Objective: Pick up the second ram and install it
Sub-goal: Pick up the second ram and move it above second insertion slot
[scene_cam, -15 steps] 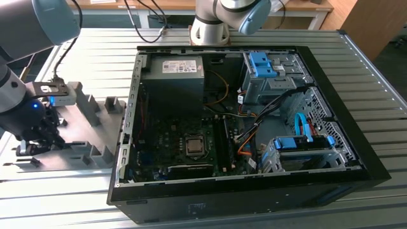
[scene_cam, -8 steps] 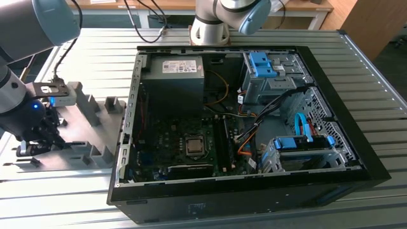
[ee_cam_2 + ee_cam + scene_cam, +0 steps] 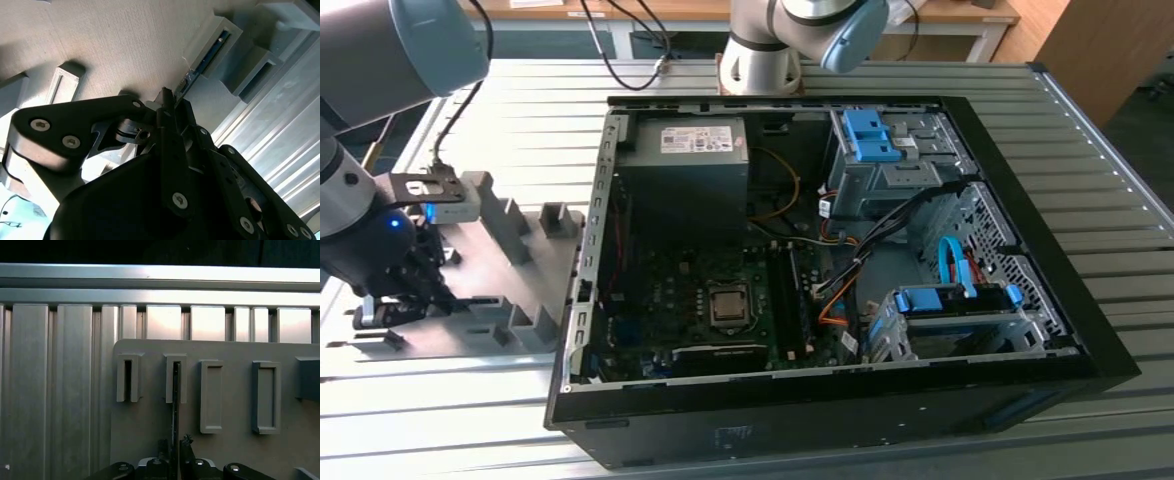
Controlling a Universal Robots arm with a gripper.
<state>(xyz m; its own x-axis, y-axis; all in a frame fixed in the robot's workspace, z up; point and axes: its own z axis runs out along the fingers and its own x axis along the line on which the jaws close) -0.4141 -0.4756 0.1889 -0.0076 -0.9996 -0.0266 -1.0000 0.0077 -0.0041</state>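
Item: the second ram (image 3: pixel 176 405), on edge in the second slotted block (image 3: pixel 183 390) from the holder plate's (image 3: pixel 142 435) side edge. Long axis runs straight out from my pincer (image 3: pixel 175 447), which straddles its near end; whether it grips, I cannot tell. No writing legible on it.

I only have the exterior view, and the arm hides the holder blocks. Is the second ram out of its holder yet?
Observer: No. In the first wrist view the second ram stands edge-on, its far end in a grey holder block.
Operator: Where's the gripper?
Observer: The gripper sits at the stick's near end, in line with it.
Operator: Is it the right stick?
Observer: In the second wrist view the board in the slot looks blue-green.
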